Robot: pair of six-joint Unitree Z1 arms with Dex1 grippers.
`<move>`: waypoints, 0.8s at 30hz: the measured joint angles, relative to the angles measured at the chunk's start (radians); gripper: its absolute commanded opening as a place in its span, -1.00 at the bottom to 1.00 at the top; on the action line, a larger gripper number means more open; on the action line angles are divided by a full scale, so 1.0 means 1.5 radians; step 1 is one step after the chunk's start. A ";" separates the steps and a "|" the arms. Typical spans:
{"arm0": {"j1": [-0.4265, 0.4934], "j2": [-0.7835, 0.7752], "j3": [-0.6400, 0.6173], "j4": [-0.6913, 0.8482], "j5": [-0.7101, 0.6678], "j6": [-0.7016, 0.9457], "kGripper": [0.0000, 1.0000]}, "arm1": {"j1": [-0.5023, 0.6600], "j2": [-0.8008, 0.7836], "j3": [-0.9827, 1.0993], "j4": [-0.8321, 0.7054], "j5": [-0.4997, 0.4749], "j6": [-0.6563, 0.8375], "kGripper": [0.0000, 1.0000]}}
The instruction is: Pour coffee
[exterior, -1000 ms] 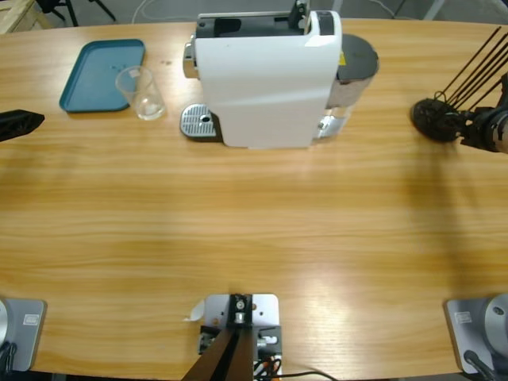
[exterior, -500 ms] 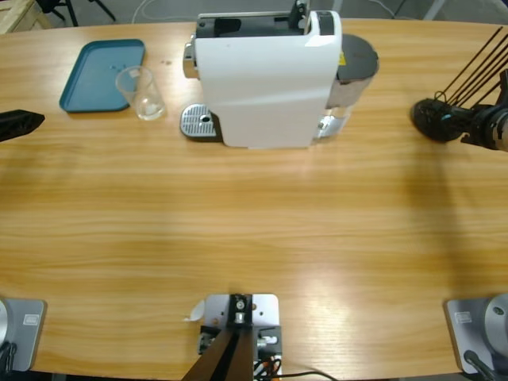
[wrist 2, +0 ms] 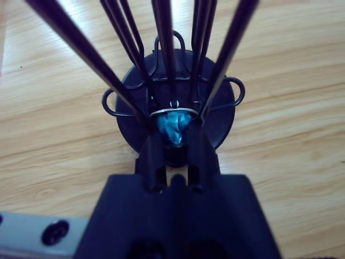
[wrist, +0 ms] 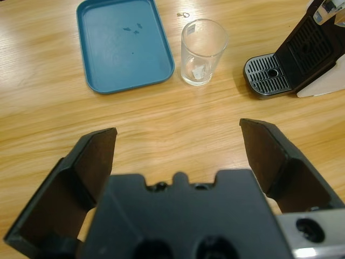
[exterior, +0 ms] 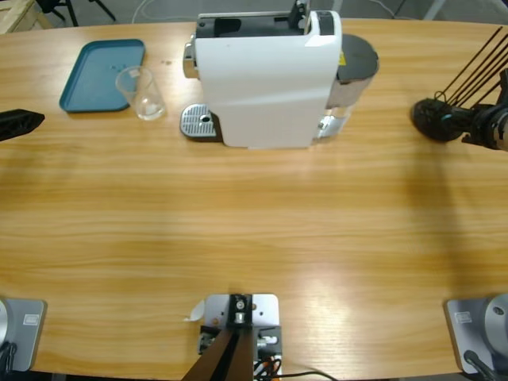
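Note:
A white coffee machine (exterior: 266,79) stands at the table's far middle, its metal drip grate (exterior: 198,123) at its left end. A clear glass (exterior: 143,94) stands upright left of the grate, beside a teal tray (exterior: 101,75). The coffee is out of view. My left gripper (exterior: 24,123) is at the left edge, open and holding nothing; its wrist view looks toward the glass (wrist: 202,51) past the open gripper (wrist: 178,132). My right gripper (wrist 2: 172,141) is shut on a small blue capsule (wrist 2: 171,127) at the base of a black wire rack (wrist 2: 215,124).
The rack's round black base (exterior: 431,119) sits at the table's right side, with long black rods slanting up toward the right edge. The teal tray (wrist: 124,46) holds only a few specks. The machine's dark tank (exterior: 357,59) is at its right end.
The right wrist has hardly moved at the rack. The left arm, glass and machine have not moved.

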 measured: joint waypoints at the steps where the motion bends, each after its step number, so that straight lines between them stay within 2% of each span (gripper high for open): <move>1: 0.000 0.000 0.000 0.000 0.000 0.000 1.00 | 0.000 -0.008 0.000 0.001 0.001 -0.001 -1.00; 8: 0.000 0.000 0.000 0.000 0.000 0.000 1.00 | 0.000 -0.096 -0.018 0.064 0.002 -0.001 -1.00; 24: 0.000 0.001 0.001 -0.004 0.000 0.000 1.00 | 0.000 -0.247 -0.174 0.301 -0.003 -0.005 -1.00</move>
